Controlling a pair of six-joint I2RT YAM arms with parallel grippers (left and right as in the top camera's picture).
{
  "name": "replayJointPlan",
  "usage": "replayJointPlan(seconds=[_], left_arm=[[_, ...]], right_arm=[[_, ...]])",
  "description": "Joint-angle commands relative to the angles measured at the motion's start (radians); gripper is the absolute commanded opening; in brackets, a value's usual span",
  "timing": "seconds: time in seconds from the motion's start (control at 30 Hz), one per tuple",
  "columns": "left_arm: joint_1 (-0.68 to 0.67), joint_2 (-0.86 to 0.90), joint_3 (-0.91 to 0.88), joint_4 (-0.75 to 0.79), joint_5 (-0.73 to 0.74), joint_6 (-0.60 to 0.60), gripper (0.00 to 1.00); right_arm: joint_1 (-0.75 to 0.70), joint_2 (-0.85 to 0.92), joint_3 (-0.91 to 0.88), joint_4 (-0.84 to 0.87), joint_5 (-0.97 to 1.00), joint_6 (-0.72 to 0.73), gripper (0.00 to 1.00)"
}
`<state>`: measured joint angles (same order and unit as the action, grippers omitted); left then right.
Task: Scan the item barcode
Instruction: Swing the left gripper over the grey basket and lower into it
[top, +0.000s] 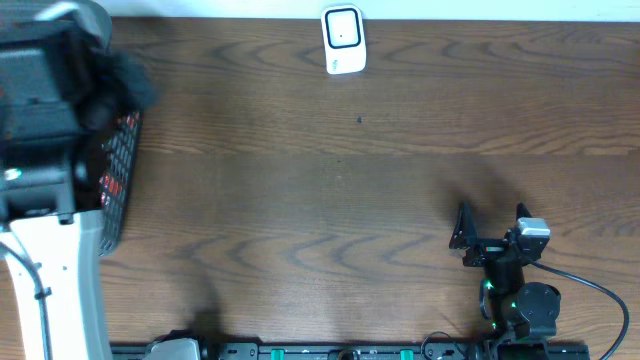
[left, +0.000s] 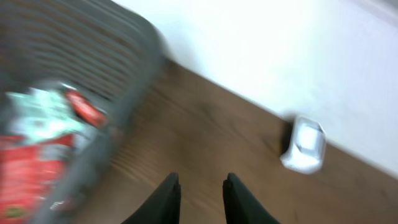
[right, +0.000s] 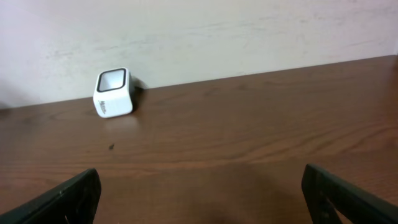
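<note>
The white barcode scanner (top: 343, 40) stands at the table's far edge, also seen as a blurred white scanner (left: 305, 144) and a small white scanner (right: 114, 92) by the wall. Red and green packaged items (left: 37, 143) lie in a dark mesh basket (top: 120, 170) at the left. My left arm (top: 45, 110) hangs over that basket. The left wrist view is motion-blurred; the left gripper (left: 200, 180) has a narrow gap between its fingers with only wood showing between them. My right gripper (top: 492, 228) rests low at the front right, wide open and empty, seen as the right gripper (right: 199, 193).
The basket's curved grey wall (left: 118, 56) fills the left of the left wrist view. A white wall runs behind the table's far edge. Bare wood (top: 330, 200) lies between the basket, the scanner and the right arm.
</note>
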<state>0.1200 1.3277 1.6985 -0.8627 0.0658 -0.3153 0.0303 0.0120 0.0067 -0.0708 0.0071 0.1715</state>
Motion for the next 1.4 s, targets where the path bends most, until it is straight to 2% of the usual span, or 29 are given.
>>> replayJointPlan(seconds=[0.0,0.1,0.17,0.4,0.73,0.93,1.37], left_arm=[[0.125,-0.009,0.045,0.002,-0.146,-0.005,0.36],[0.245,0.002,0.045,-0.004,-0.146,-0.005,0.53],[0.346,0.026,0.045,-0.007,-0.146,-0.005,0.58],[0.501,0.122,0.045,-0.011,-0.146,0.008,0.6],[0.542,0.306,0.04,-0.034,-0.146,0.121,0.71],[0.546,0.422,0.039,-0.056,-0.146,0.137,0.84],[0.593,0.555,0.023,-0.068,-0.146,0.158,0.85]], right_arm=[[-0.004,-0.005,-0.001,-0.004,-0.005,-0.012,0.99],[-0.004,-0.005,-0.001,-0.004,-0.005,-0.012,0.99],[-0.004,-0.005,-0.001,-0.004,-0.005,-0.012,0.99],[-0.004,-0.005,-0.001,-0.004,-0.005,-0.012,0.99],[-0.004,-0.005,-0.001,-0.004,-0.005,-0.012,0.99],[-0.004,-0.005,-0.001,-0.004,-0.005,-0.012,0.99],[-0.004,-0.005,-0.001,-0.004,-0.005,-0.012,0.99]])
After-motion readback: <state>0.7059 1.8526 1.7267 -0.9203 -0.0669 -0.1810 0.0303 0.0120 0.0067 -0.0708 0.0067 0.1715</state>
